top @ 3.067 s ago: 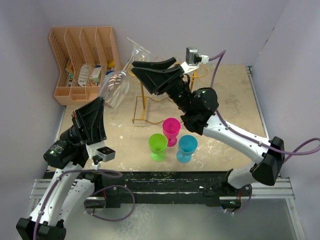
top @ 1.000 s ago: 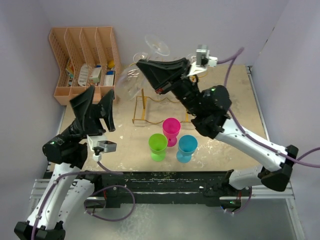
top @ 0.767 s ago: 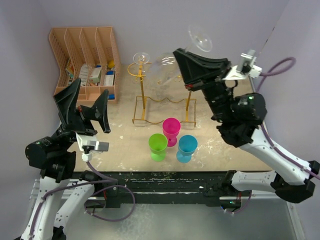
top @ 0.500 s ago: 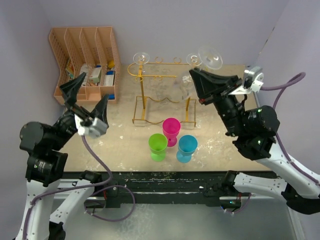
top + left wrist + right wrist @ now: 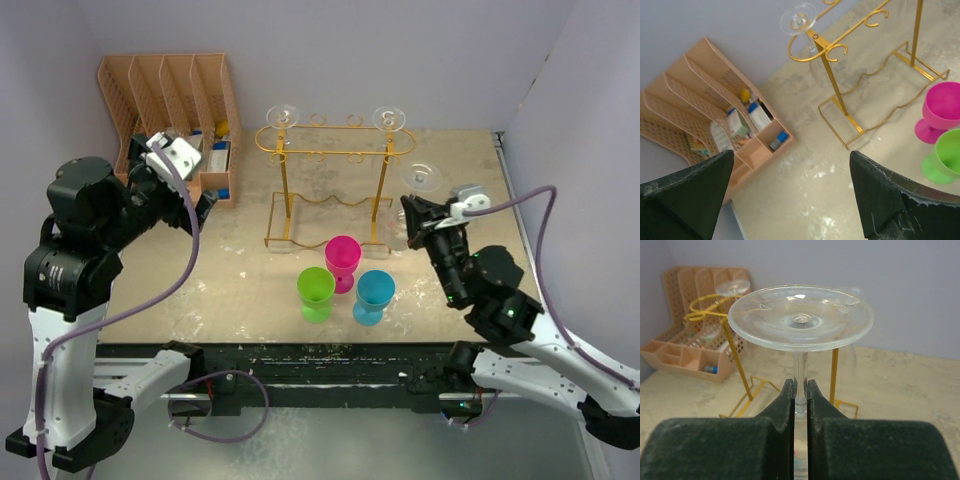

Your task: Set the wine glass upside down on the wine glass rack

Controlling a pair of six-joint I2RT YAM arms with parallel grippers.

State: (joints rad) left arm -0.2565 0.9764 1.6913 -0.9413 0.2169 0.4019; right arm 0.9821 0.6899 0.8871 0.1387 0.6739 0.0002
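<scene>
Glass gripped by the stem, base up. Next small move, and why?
Probably carry it toward a free loop mid-rail: the right gripper holds the wine glass beside the right post of the wine glass rack, and both end loops hold glasses.

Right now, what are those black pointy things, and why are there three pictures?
They are the claws of two robot arms. One picture looks down from above; the other two come from a small camera on each wrist. The left claw is open and holds nothing. The right claw pinches a wine glass by its stem, foot up, near the gold rack but not on it. On the table stand a pink cup, a green cup, a blue cup and an orange file box.
</scene>
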